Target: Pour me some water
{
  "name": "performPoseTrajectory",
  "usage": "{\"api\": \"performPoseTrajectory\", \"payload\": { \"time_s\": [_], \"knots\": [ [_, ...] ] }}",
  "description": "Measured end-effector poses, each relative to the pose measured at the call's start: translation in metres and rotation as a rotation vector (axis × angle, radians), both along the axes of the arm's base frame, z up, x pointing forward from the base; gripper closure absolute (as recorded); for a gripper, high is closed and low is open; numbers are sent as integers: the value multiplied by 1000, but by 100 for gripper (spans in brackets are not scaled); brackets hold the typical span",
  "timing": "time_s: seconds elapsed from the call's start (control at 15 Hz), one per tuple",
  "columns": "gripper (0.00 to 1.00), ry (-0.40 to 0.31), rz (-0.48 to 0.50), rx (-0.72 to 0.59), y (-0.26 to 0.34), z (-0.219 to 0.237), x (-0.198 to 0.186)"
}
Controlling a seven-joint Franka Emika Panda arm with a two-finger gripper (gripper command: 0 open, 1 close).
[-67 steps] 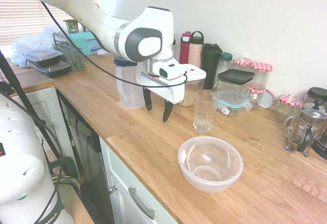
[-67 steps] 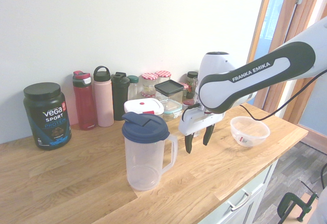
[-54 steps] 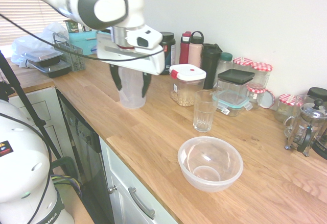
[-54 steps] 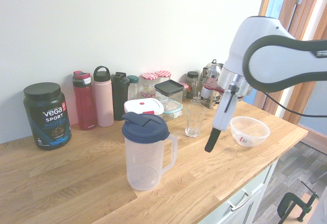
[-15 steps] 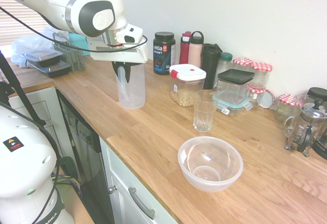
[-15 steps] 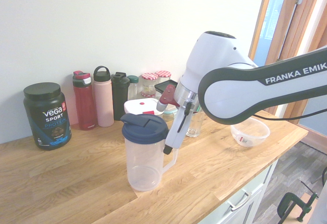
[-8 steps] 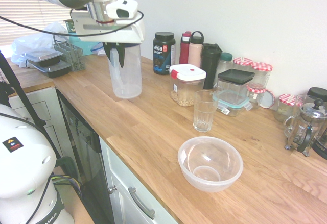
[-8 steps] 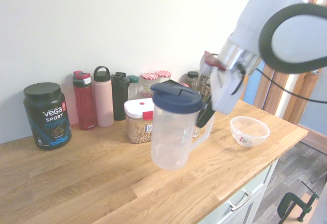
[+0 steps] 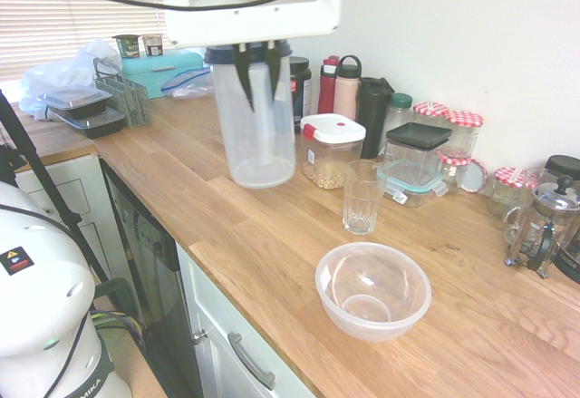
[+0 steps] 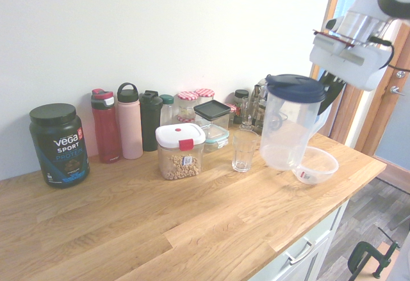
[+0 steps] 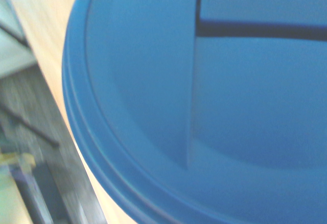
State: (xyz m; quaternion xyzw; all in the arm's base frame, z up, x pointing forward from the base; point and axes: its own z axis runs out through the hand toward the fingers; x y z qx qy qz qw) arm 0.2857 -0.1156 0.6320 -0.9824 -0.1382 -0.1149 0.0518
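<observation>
Already we held the jug (image 10: 286, 124) off the counter (image 9: 272, 235), its handle clamped in our tool (image 9: 256, 76), at nine o'clock of the glass (image 9: 362, 198); pouring remained undone.

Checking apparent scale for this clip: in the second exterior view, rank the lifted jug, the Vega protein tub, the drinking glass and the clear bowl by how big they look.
Largest to smallest as they look:
1. jug, held up off the counter, so nearness to the camera may add to it
2. Vega protein tub
3. clear bowl and drinking glass: too alike to rank, and the jug hides part of the bowl
</observation>
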Motion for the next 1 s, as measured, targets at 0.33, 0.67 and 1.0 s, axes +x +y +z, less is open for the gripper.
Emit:
{"api": "performPoseTrajectory", "payload": {
  "time_s": [0.33,0.67,1.0],
  "knots": [
    [100,1,-6,-41,-98,30,41],
    [100,71,-12,-234,-143,-1,123],
    [100,106,59,-435,-124,-19,163]
  ]
}}
